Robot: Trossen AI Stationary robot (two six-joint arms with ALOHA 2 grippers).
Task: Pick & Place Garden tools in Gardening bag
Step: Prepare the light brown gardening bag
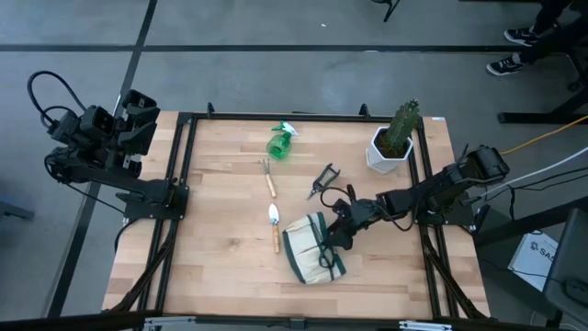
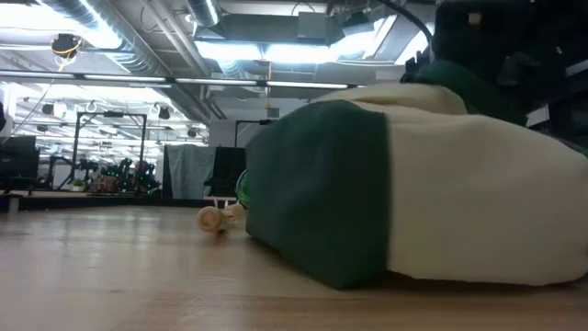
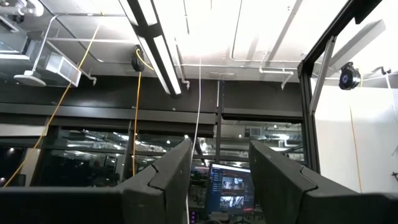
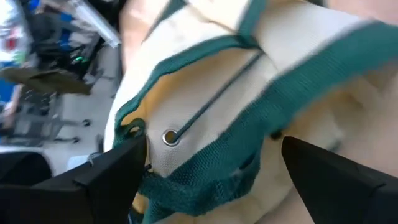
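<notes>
The beige gardening bag with dark green trim lies on its side near the table's front; it fills the middle and right of the low view. My right gripper is open at the bag's far right end, its fingers on either side of a green handle strap. The trowel lies just left of the bag. The hand fork, the green spray bottle and the pruning shears lie farther back. My left gripper is open, parked off the table's left edge, pointing up. My right gripper has its open fingers on either side of the bag's green handle strap and trim, slanting down from the table's right. I cannot tell whether the fingers touch the cloth.
A white pot with a green plant stands at the back right, close to my right arm. A black frame runs along the table's edges. A wooden handle end shows beside the bag in the low view.
</notes>
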